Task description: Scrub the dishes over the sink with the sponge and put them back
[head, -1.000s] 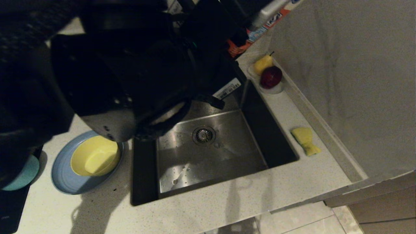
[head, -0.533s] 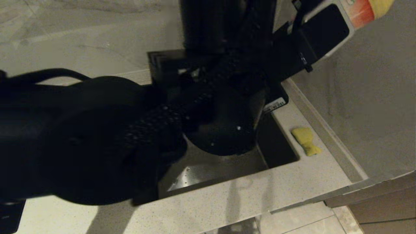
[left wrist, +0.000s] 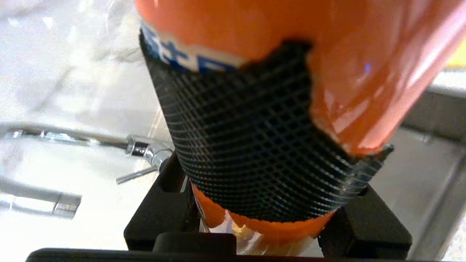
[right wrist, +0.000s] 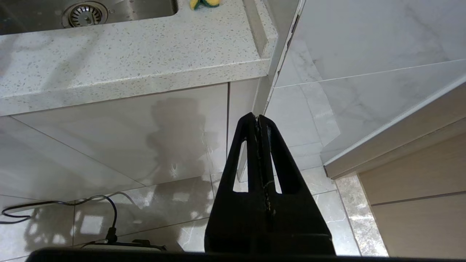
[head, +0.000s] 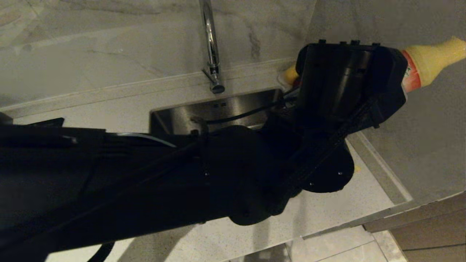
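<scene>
The sink (head: 233,105) lies partly hidden under the left arm, whose left end effector (left wrist: 255,145) grips an orange-labelled bottle (head: 429,62) above the tabletop's (head: 327,214) far right corner. The right end effector (right wrist: 259,122) hangs pinched together, empty, beyond the tabletop's front edge, and the sponge (right wrist: 204,3) sits just beside the sink's rim.

A speckled pale stone countertop (right wrist: 145,47) holds the steel sink (right wrist: 120,9), with a yellow-green sponge (right wrist: 204,3) lying beside it.

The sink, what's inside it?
In the sink only the round drain shows, by the right wrist view. From the head, the left arm covers most of the basin.
</scene>
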